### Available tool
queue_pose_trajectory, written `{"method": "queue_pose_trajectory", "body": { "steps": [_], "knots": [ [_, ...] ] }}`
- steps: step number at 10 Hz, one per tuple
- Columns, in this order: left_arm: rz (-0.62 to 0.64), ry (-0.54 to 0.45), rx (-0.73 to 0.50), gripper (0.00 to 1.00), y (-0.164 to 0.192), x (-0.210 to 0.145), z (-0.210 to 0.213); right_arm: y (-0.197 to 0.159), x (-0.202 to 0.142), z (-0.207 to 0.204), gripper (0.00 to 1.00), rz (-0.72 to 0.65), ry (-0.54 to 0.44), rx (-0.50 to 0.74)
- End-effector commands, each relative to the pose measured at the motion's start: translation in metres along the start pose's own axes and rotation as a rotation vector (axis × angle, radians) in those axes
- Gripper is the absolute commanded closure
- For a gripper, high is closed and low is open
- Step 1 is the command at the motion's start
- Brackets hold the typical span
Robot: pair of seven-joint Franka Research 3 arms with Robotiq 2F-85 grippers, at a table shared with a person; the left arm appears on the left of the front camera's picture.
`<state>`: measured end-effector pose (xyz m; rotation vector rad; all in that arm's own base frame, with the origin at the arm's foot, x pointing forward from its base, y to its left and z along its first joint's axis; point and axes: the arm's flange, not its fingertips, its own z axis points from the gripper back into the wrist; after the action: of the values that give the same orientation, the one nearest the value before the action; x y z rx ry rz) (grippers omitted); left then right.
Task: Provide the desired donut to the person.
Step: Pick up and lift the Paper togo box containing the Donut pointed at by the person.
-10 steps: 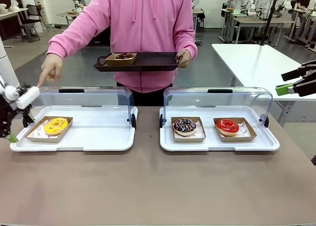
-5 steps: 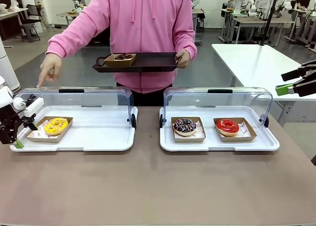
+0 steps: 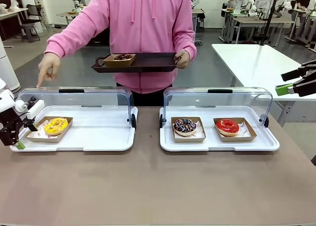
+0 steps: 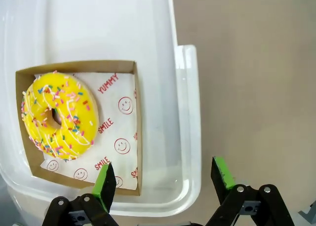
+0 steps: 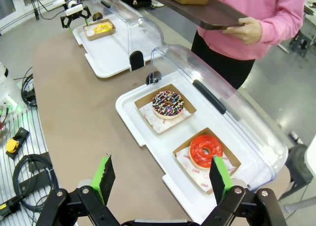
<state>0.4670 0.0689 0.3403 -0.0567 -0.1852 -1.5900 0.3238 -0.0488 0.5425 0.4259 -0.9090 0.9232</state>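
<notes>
The yellow donut [image 3: 56,125], iced and covered in coloured sprinkles, sits in a brown cardboard tray [image 3: 33,136] at the left end of the left white tray [image 3: 98,137], in the lower left of the front view. Its clear lid [image 3: 98,100] stands raised behind it. In the left wrist view the donut fills the left side of the frame. The paper liner [image 4: 116,137] under it is printed in red with "YUMMY", "SMILE" and smiley faces.

The left gripper [image 3: 24,132] hangs at that tray's left end, jaws spread and empty. From its own camera, 1 green pad [image 4: 105,179] is over the liner's corner and the other is over bare table past the white tray's rim.

Above the lid, the person [image 3: 143,28] points a finger of 1 hand [image 3: 48,68] down towards this donut. Their other hand [image 3: 183,58] holds a dark serving tray [image 3: 148,63] with 1 boxed chocolate donut [image 3: 122,56] already on it.

The step in hand looks like the approach for the pick. Next the jaws probably need to shift inward, straddle 1 cardboard wall, close on it, then lift and carry it to the serving tray.

On the right white tray [image 3: 217,144] sit a chocolate sprinkled donut [image 3: 184,125] and a red glazed donut [image 3: 227,126]. The right gripper [image 3: 289,83] waits at the right edge of the frame, jaws apart and empty.
</notes>
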Motion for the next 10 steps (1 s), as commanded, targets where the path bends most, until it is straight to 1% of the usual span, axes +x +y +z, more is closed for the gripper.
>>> {"method": "queue_pose_trajectory", "body": {
  "steps": [1, 2, 3, 4, 5, 6, 7, 8, 10],
  "knots": [
    [-0.024, -0.034, 0.033, 0.0, 0.0102, -0.0109, -0.008, -0.0018, -0.0006, -0.0017, 0.0, 0.002, -0.011, 0.008],
    [-0.004, -0.019, 0.048, 0.0, 0.0122, -0.0157, -0.0106, -0.0018, -0.0006, -0.0017, 0.0, 0.002, -0.011, 0.008],
    [-0.002, -0.032, 0.056, 0.0, 0.0129, -0.018, -0.0109, -0.0018, -0.0006, -0.0017, 0.0, 0.002, -0.011, 0.008],
    [0.002, -0.036, 0.072, 0.58, 0.0135, -0.0193, -0.0087, -0.0018, -0.0006, -0.0017, 0.0, 0.002, -0.011, 0.008],
    [0.009, -0.037, 0.064, 0.59, 0.0135, -0.0202, -0.0081, -0.0018, -0.0006, -0.0017, 0.0, 0.002, -0.011, 0.008],
    [0.007, -0.044, 0.068, 1.0, 0.0141, -0.0185, -0.0074, -0.0018, -0.0006, -0.0017, 0.0, 0.002, -0.011, 0.008],
    [0.005, -0.044, 0.067, 0.63, 0.014, -0.0192, -0.0079, -0.0018, -0.0006, -0.0017, 0.0, 0.002, -0.011, 0.008],
    [-0.007, -0.046, 0.061, 1.0, 0.0142, -0.0188, -0.0085, -0.0018, -0.0006, -0.0017, 0.0, 0.002, -0.011, 0.008],
    [-0.012, -0.047, 0.05, 1.0, 0.0162, -0.0195, -0.0113, -0.0018, -0.0006, -0.0017, 0.0, 0.002, -0.011, 0.008]
  ]
}}
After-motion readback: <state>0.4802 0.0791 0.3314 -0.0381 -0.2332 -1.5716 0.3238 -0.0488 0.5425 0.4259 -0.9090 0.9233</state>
